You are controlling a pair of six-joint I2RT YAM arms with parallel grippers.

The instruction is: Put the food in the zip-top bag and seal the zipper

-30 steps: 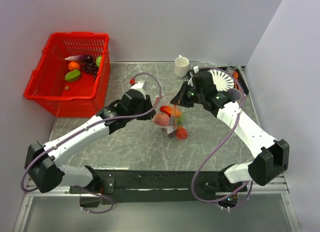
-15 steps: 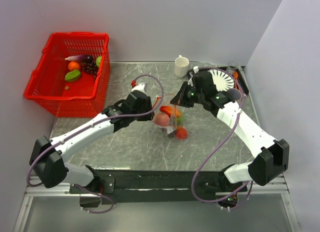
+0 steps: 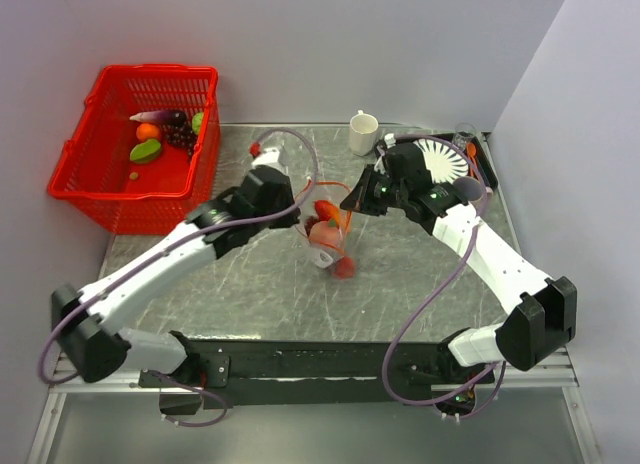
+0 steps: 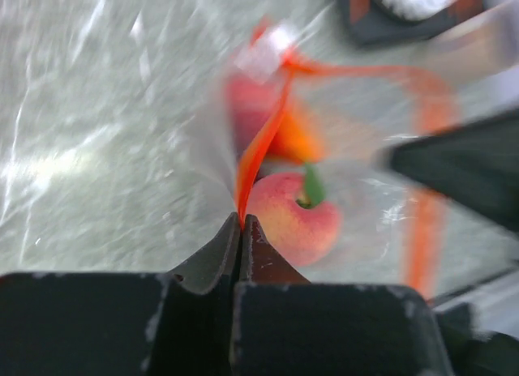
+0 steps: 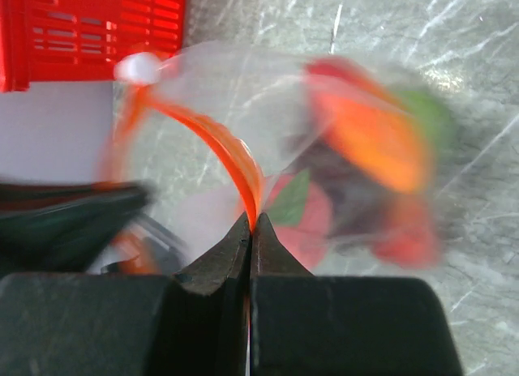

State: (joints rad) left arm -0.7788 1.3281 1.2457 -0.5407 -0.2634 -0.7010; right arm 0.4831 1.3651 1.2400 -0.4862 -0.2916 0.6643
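The clear zip-top bag (image 3: 328, 242) hangs between my two grippers over the middle of the table. Inside it are food pieces: a peach (image 4: 292, 220), an orange piece (image 5: 369, 141) and a strawberry (image 5: 306, 224). The red-orange zipper (image 4: 261, 145) runs along its mouth and bows open between the grips. My left gripper (image 4: 241, 220) is shut on the zipper's left end. My right gripper (image 5: 250, 222) is shut on the zipper (image 5: 235, 157) at the other end. From above, the left gripper (image 3: 303, 210) and right gripper (image 3: 352, 200) stand close together, with the bag sagging below them.
A red mesh basket (image 3: 100, 199) holding several fruits stands at the back left. A white mug (image 3: 363, 132) is at the back middle. A white ribbed plate (image 3: 443, 159) and a clear glass (image 3: 466, 134) sit at the back right, behind the right arm.
The left gripper shut on the zipper. The left wrist has shifted back and left, and the bag has swung left with it; both wrist views are blurred by the motion.
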